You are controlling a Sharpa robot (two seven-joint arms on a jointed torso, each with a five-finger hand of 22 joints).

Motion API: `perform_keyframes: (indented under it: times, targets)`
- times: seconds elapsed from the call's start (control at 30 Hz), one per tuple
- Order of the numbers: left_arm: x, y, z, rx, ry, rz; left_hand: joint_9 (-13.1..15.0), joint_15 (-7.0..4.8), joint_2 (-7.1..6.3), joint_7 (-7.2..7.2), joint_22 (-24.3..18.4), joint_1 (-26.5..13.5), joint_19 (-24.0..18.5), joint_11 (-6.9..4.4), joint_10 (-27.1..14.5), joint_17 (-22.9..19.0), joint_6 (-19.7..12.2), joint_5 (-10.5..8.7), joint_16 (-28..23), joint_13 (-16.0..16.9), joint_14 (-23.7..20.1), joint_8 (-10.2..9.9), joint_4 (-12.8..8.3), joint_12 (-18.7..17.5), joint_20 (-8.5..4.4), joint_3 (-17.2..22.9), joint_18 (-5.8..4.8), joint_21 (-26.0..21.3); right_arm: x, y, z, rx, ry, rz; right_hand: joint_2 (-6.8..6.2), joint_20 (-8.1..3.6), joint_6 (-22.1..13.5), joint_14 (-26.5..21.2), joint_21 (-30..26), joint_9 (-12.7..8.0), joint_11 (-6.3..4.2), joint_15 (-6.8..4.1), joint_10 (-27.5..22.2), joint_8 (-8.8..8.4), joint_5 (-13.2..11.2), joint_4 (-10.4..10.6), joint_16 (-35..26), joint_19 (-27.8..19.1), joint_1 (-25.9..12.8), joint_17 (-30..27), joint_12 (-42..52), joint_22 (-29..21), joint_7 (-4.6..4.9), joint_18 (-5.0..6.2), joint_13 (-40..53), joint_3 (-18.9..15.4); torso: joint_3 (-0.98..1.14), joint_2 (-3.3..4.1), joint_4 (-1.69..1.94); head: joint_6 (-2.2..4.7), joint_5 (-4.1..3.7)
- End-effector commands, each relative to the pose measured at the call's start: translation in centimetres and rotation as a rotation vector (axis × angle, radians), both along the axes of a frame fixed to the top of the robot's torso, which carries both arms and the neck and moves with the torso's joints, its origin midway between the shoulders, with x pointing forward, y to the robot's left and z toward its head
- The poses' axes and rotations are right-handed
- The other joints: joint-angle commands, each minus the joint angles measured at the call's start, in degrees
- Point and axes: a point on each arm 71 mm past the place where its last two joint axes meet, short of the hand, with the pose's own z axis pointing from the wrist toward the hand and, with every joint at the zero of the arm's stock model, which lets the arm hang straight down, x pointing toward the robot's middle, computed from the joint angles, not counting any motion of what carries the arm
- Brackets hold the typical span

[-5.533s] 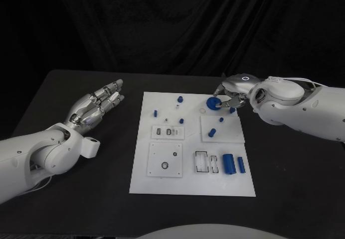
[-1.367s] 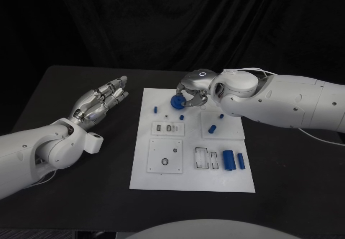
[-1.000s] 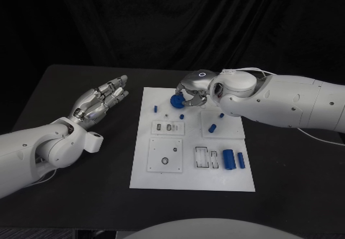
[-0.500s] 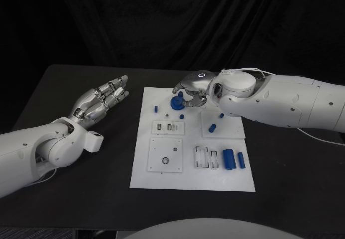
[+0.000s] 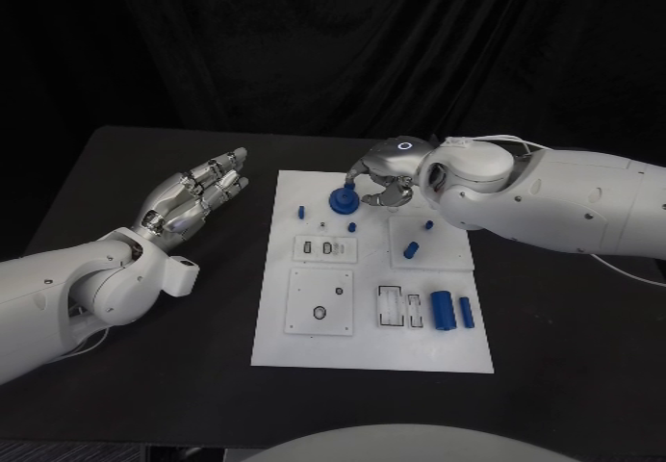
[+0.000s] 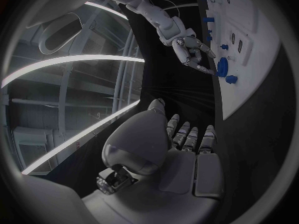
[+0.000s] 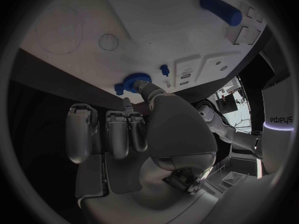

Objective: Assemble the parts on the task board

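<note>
- At about 9 o'clock from the board we see the left hand (image 5: 192, 197). It lies over the black table (image 5: 166, 366) with the palm toward the board and the fingers stretched out and apart, and it holds nothing. In the left wrist view this hand (image 6: 168, 149) shows the same flat, empty palm.
- In the middle we see the white task board (image 5: 361, 351), which lies flat on the table.
- On the left part of the board, toward 11 o'clock, a small blue peg (image 5: 300, 211) stands. Below it there is a small plate with two slots (image 5: 322, 248), and toward 7 o'clock a square plate with an oval hole (image 5: 320, 300).
- At 12 o'clock of the board we see the blue gear (image 5: 340, 201), a round disc with teeth. The fingers of the right hand have let go of it and it lies on the board near the far edge. The right wrist view shows the gear (image 7: 133, 80) at the fingertips (image 7: 138, 137).
- Just below the gear a small blue pin (image 5: 351, 227) stands in the board.
- The right hand (image 5: 385, 179) comes from 2 o'clock and is moving away from the gear.
- More to the right, a short blue cylinder (image 5: 411, 250) lies on a raised square plate.
- Toward 4 o'clock a thick blue cylinder (image 5: 442, 309) and a thinner blue rod (image 5: 465, 312) lie side by side.
</note>
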Motion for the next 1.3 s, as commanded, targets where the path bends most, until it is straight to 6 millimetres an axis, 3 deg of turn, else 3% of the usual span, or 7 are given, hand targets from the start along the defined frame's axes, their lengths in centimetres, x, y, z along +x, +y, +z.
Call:
perform_keyframes:
  times: [0.03,0.23,0.37,0.5,0.83,1.03,1.3]
  targets:
    - [-0.3,-0.1,0.7,-0.057,-0.084,-0.015,0.1,0.49,-0.08,0.35,0.05,0.71,-0.05,0.07,0.23,-0.1,-0.13,0.39,-0.21,0.05,-0.02,0.29,0.1,0.3,0.32,0.33,0.38,0.18,-0.8,-1.2,2.1,0.097,-0.112,0.013,0.05,-0.01,3.83,6.1,1.64,0.09,0.14,0.08,6.08,0.96,-5.56,1.76,0.38,2.53,-2.4,15.09,0.16,12.43,0.5,-0.19,15.08,-1.78,0.02,0.0,-0.02,0.24,0.28]
    - [-0.5,0.1,0.8,-0.053,-0.084,-0.005,0.13,0.48,-0.12,0.36,0.05,0.74,-0.05,0.06,0.31,-0.1,0.1,0.43,-0.21,0.07,-0.02,0.32,0.08,0.36,0.33,0.34,0.39,0.18,-2.6,-5.7,4.8,0.094,-0.125,-0.048,-0.05,0.17,6.41,6.1,3.06,0.04,0.27,0.2,6.08,1.22,-9.59,4.14,0.38,3.37,-4.22,15.09,0.16,13.15,0.57,-0.57,15.08,-4.17,0.01,0.0,-0.03,0.22,0.59]
    - [-0.6,0.1,0.8,-0.052,-0.084,-0.002,0.15,0.45,-0.19,0.4,0.07,0.76,-0.02,0.03,0.4,-0.1,0.27,0.45,-0.21,0.09,-0.02,0.35,0.07,0.43,0.33,0.33,0.39,0.21,-3.8,-8.5,5.6,0.095,-0.115,-0.071,-0.17,0.11,8.59,6.1,5.7,0.19,0.03,0.06,6.08,1.65,-9.08,5.44,0.38,4.81,-4.43,15.09,0.16,14.29,0.18,-1.29,15.08,-5.21,0.01,-0.04,-0.11,0.34,-0.1]
    - [-0.5,-0.1,0.8,-0.054,-0.084,-0.007,0.15,0.45,-0.19,0.4,0.07,0.76,-0.02,0.03,0.4,-0.1,0.27,0.45,-0.21,0.09,-0.02,0.35,0.07,0.43,0.33,0.33,0.39,0.21,-4.4,-10.4,5.9,0.102,-0.105,-0.102,-0.21,-0.05,9.38,6.1,6.65,0.2,-0.14,-0.12,6.08,1.71,-8.73,5.79,0.38,5.32,-4.01,15.09,0.16,14.69,0.06,-1.55,15.08,-5.4,0.01,-0.01,0.23,0.53,-0.96]
    - [-0.5,-0.3,0.8,-0.056,-0.082,-0.014,0.15,0.44,-0.22,0.42,0.07,0.77,-0.02,0.01,0.41,-0.1,0.32,0.47,-0.21,0.09,-0.02,0.37,0.06,0.44,0.33,0.33,0.4,0.21,-4.7,-14.0,4.3,0.096,-0.073,-0.174,-0.87,-0.16,9.57,6.1,6.79,0.03,-0.26,-0.21,6.08,1.37,-8.31,6.39,0.38,5.39,-3.74,15.09,0.16,14.75,-0.09,-1.59,15.08,-5.96,0.01,-0.05,-0.38,0.46,-2.49]
    - [-0.5,-0.3,0.8,-0.056,-0.081,-0.015,0.15,0.44,-0.23,0.44,0.07,0.8,-0.02,0.01,0.4,-0.1,0.34,0.5,-0.21,0.08,-0.02,0.37,0.05,0.43,0.33,0.35,0.41,0.21,-4.5,-15.6,2.7,0.082,-0.044,-0.232,-1.18,-0.2,9.16,6.1,6.41,-0.17,-0.28,-0.23,6.08,0.9,-8.59,6.9,0.38,5.19,-3.59,15.09,0.16,14.61,-0.11,-1.48,15.08,-6.28,0.19,0.04,-0.11,0.56,-3.6]
    - [-0.5,-0.3,0.7,-0.057,-0.08,-0.018,0.15,0.44,-0.23,0.45,0.07,0.83,-0.01,0.0,0.42,-0.1,0.31,0.52,-0.21,0.08,-0.02,0.37,0.03,0.44,0.34,0.38,0.41,0.22,-4.5,-16.4,1.1,0.075,-0.02,-0.272,-1.58,-0.19,9.45,6.1,5.8,-0.27,-0.21,-0.19,6.08,0.64,-9.89,8.18,0.38,4.85,-3.58,15.09,0.16,14.39,-0.01,-1.31,15.08,-7.01,0.07,0.08,-0.03,0.46,-4.22]
